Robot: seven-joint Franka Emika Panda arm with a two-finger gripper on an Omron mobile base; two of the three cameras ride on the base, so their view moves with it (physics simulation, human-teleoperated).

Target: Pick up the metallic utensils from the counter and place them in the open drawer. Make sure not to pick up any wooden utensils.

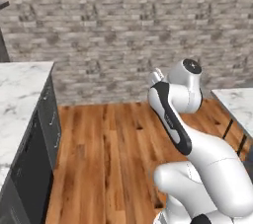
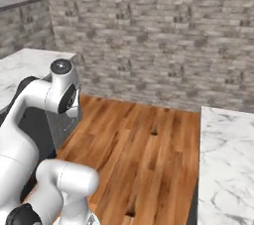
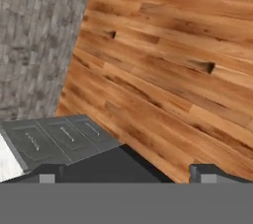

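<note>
Between two marble worktops I see my white arm folded over a bare wooden floor, with a grey brick wall across the back of the room. One worktop runs along the left edge of the left base view, over dark grey cabinet fronts; the corner of another worktop sits at the right of the right base view. No fork, knife, spoon or open drawer is anywhere on the surfaces I can see, so I cannot say where the utensils lie.

From the hand view, the end effector looks down at floorboards, the foot of the brick wall and a row of closed grey drawer fronts with small handles. Its two dark fingertips stand far apart at the bottom edge, with nothing between them.

My judgement: this is a search and approach step, barely begun. To do it well I would drive the base until a worktop's full surface comes into view, keep the arm tucked clear of cabinet edges, and confirm each utensil's material before reaching, leaving anything tan and wooden alone.
</note>
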